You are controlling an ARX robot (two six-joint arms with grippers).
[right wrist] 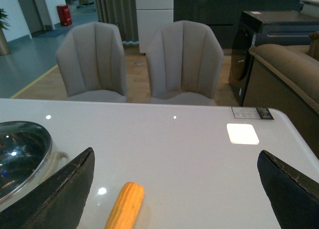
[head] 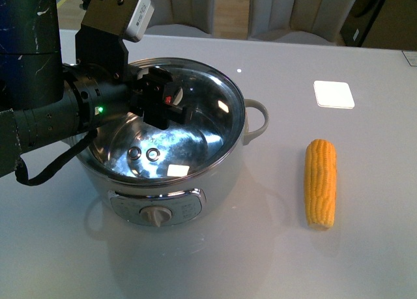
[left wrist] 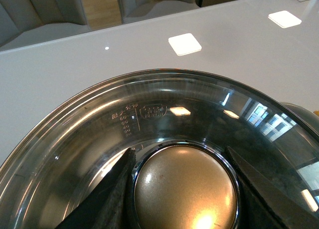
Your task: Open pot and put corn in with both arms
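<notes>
Nearest the front camera: the pot (head: 163, 188), control knob (head: 156, 215) facing forward, standing on the white table (head: 365, 253). The corn cob (head: 320, 182) lies flat on the table to the pot's right, well apart from it, untouched.

The glass lid (head: 202, 126) is seated on the pot rim, so the pot is not open yet. The left gripper (head: 161, 107) is over the lid centre. In the left wrist view its fingers (left wrist: 112, 194) sit either side of the lid knob (left wrist: 184, 194), right up against it; they are clamped on it.

The right gripper (right wrist: 174, 151) is out of the front view, fingers wide apart, holding nothing, corn below it.

Grey chairs (right wrist: 184, 59) stand beyond the table's far edge.

Judgement: early stage. Only the lid knob gripped yet. Left to do: lift the lid off, pick up the corn, drop it in.
</notes>
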